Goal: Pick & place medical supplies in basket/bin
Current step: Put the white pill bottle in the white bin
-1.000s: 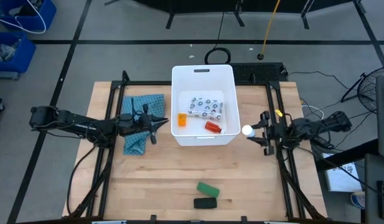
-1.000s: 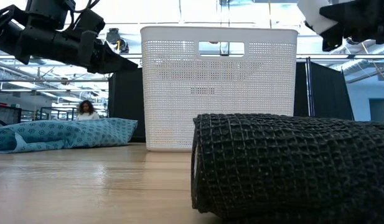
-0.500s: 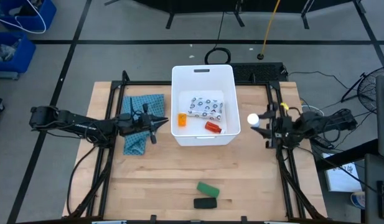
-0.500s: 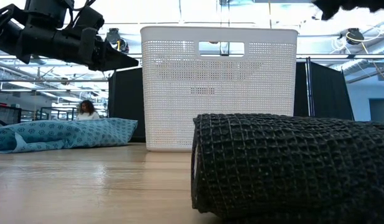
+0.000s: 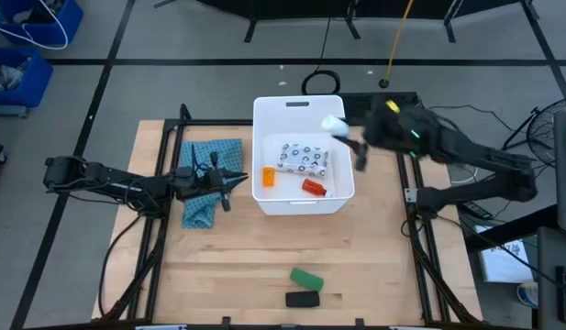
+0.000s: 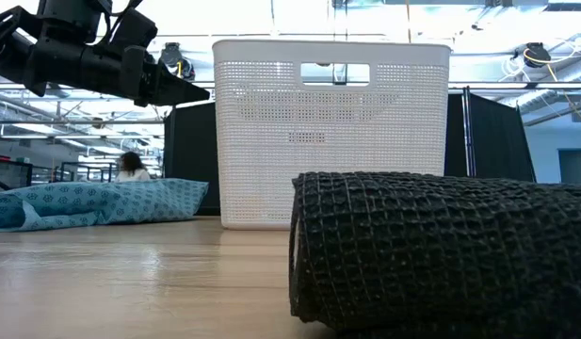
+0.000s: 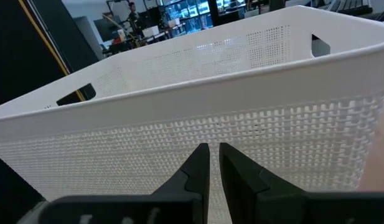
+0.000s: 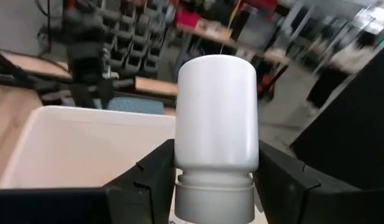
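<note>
The white bin (image 5: pixel 301 110) stands mid-table and holds the dotted white packet (image 5: pixel 304 156), the small orange bottle (image 5: pixel 268 176) and the red white-capped bottle (image 5: pixel 314 188). My right gripper (image 5: pixel 345 136) is raised over the bin's far right corner, shut on the white bottle (image 5: pixel 333 124), which also shows in the right wrist view (image 8: pixel 216 118). My left gripper (image 5: pixel 235 181) is shut and empty beside the bin's left wall, above the teal cloth (image 5: pixel 205 156). The green block (image 5: pixel 306 278) and the black bar (image 5: pixel 302 299) lie on the table near its front edge. My right gripper pinches the white bottle between its two fingers (image 8: pixel 145 177), at the ribbed collar end (image 8: pixel 198 182). The bottle's rounded body sticks out past the fingertips. It is lifted clear, high above the bin's rim.
The teal cloth lies left of the bin under my left arm. In the low view the black bar (image 6: pixel 441 250) fills the foreground before the bin (image 6: pixel 332 132), with my left gripper (image 6: pixel 172 89) to the upper left. A person (image 6: pixel 132 165) shows far behind.
My right gripper has risen from beside the bin's right wall and swung toward the table's far edge and left, carrying the white bottle over the bin's far right corner. It has left the low view upward.
</note>
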Tool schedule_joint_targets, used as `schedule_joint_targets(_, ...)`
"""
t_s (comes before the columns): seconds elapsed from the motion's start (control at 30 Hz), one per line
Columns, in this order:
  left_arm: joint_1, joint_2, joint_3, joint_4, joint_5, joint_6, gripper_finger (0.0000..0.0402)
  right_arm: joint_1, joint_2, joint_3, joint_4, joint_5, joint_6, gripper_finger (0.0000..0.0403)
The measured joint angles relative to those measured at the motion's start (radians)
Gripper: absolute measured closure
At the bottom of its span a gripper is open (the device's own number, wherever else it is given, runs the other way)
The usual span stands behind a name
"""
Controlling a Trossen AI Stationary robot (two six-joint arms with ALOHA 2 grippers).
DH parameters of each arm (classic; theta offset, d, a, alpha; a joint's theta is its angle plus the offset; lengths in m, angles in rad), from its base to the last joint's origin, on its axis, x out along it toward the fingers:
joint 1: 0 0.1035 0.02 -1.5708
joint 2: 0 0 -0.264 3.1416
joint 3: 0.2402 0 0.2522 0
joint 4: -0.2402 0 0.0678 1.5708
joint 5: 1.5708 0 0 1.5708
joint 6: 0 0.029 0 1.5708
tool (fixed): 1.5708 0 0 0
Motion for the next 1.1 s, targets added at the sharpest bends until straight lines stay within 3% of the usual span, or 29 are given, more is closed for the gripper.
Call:
schedule_joint_targets(0.23,0.000,0.000,0.000,-0.001,0.001,-0.012,0.0360,-0.256,0.291,0.186,-0.021,-0.263,-0.022,0.0232)
schedule_joint_targets(0.37,0.000,0.000,0.000,-0.015,0.001,-0.028,0.0360,-0.326,0.441,0.255,-0.025,-0.365,-0.064,0.0232)
schedule_joint_targets(0.47,0.000,0.000,0.000,-0.037,0.002,-0.039,0.0360,-0.344,0.530,0.279,-0.068,-0.409,-0.184,0.0233)
schedule_joint_targets(0.67,0.000,0.000,0.000,-0.077,0.002,-0.065,0.0360,-0.343,0.645,0.282,-0.188,-0.308,-0.566,0.0233)
schedule_joint_targets(0.77,0.000,0.000,0.000,-0.097,0.002,-0.081,0.0360,-0.343,0.679,0.282,-0.202,-0.252,-0.671,0.0233)
schedule_joint_targets(0.9,0.000,0.000,0.000,-0.120,0.002,-0.084,0.0360,-0.348,0.714,0.282,-0.205,-0.231,-0.763,0.0234)
schedule_joint_targets(1.1,0.000,0.000,0.000,-0.126,0.002,-0.088,0.0360,-0.379,0.770,0.283,-0.220,-0.227,-0.778,0.0234)
